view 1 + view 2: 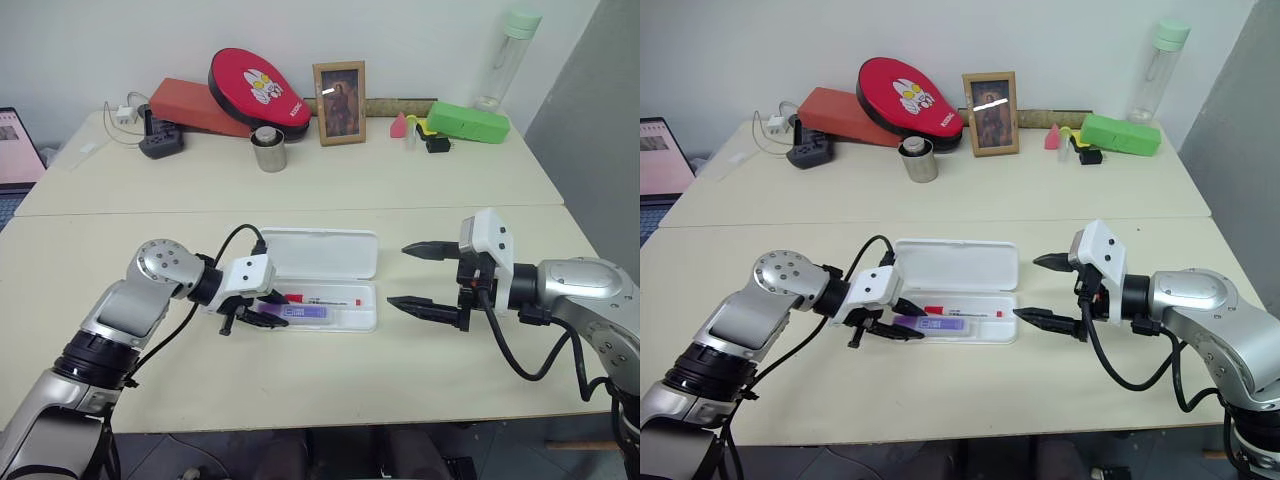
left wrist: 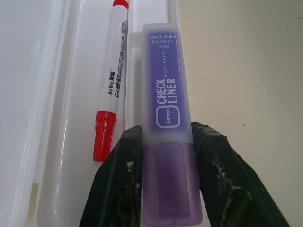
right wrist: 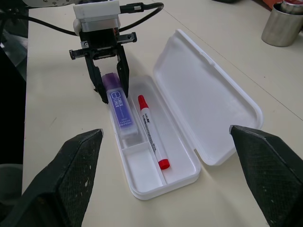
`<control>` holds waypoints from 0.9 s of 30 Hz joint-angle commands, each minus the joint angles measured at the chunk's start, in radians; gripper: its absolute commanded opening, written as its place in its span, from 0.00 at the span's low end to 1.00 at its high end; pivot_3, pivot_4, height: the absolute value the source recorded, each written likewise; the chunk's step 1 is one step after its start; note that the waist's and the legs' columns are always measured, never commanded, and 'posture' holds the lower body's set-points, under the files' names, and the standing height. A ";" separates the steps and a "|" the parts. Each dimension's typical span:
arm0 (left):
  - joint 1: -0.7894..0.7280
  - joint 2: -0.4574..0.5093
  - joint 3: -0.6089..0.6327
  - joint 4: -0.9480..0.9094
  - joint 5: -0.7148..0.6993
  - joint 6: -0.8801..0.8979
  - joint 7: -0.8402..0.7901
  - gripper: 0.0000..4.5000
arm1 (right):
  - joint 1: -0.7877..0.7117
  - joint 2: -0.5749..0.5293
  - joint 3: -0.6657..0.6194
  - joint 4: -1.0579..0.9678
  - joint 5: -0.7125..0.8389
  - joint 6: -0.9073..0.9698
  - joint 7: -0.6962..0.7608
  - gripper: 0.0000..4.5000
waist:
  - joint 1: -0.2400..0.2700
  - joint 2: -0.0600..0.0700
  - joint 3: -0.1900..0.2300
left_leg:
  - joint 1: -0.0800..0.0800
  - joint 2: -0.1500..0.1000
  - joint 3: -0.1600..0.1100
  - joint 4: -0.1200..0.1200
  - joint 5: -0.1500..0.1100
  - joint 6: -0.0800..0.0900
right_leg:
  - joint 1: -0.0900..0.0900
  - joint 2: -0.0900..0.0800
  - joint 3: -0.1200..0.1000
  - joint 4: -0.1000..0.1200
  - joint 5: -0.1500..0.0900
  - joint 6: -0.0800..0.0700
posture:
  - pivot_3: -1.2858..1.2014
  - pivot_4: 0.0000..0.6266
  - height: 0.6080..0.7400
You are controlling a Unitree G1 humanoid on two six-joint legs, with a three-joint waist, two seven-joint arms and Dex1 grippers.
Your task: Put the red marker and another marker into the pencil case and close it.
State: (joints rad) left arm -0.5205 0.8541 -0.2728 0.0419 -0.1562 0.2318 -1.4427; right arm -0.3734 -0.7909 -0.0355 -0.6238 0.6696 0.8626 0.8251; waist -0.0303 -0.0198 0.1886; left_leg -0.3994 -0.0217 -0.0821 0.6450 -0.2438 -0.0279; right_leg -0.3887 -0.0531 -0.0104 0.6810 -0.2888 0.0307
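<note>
Now letting go of the purple marker [image 3: 120, 113], lying in the open pencil case [image 3: 208, 113] beside the red marker [image 3: 152, 132]; left gripper [image 3: 110, 90] fingers loosely around its end, right gripper [image 1: 425, 277] wide apart at 3 o'clock. Next, probably back off and shut the lid

The cream table [image 1: 330, 180] carries the open pencil case [image 1: 330, 255] near its front. A steel cup [image 1: 269, 150], picture frame [image 1: 340, 102] and green box [image 1: 468, 122] stand further back.

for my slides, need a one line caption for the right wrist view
Left gripper straddles the purple marker lying beside the red marker in the open pencil case.
</note>
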 commanded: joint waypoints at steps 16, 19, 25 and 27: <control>-0.034 -0.097 0.134 -0.168 -0.217 0.213 0.076 0.99 | 0.018 -0.022 -0.067 0.028 0.000 -0.002 -0.062 1.00 | 0.001 0.000 0.000 | 0.000 0.000 0.000 0.000 0.000 0.000 | 0.000 0.000 0.000 0.000 0.000 0.000 | 0.52 0.24 1.00; -0.057 -0.248 0.185 -0.250 -0.320 0.300 0.233 0.99 | 0.011 -0.031 -0.080 0.170 -0.082 0.015 -0.145 1.00 | 0.003 -0.001 0.000 | 0.000 0.000 0.000 0.001 0.000 0.000 | 0.001 -0.001 0.000 0.000 0.000 0.001 | 0.52 0.24 1.00; -0.072 -0.465 0.170 -0.313 -0.314 0.298 0.473 0.99 | -0.033 -0.064 -0.013 0.449 -0.273 -0.015 -0.234 1.00 | 0.002 -0.001 -0.001 | 0.001 -0.001 0.002 0.002 0.000 0.000 | 0.002 -0.001 0.001 0.000 0.001 0.002 | 0.52 0.24 1.00; -0.068 -0.509 0.121 -0.285 -0.248 0.243 0.528 0.99 | -0.057 -0.050 0.010 0.553 -0.316 -0.042 -0.237 1.00 | -0.001 -0.001 -0.001 | 0.001 -0.001 0.002 0.001 0.000 0.000 | 0.001 -0.001 0.002 0.000 0.001 0.002 | 0.52 0.24 1.00</control>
State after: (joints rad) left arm -0.5879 0.3646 -0.1251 -0.2361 -0.4505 0.5290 -0.9673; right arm -0.3950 -0.8429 -0.0340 -0.1235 0.3947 0.8595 0.5955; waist -0.0318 -0.0207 0.1875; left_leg -0.3977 -0.0222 -0.0788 0.6464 -0.2436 -0.0280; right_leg -0.3875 -0.0535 -0.0076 0.6814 -0.2876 0.0321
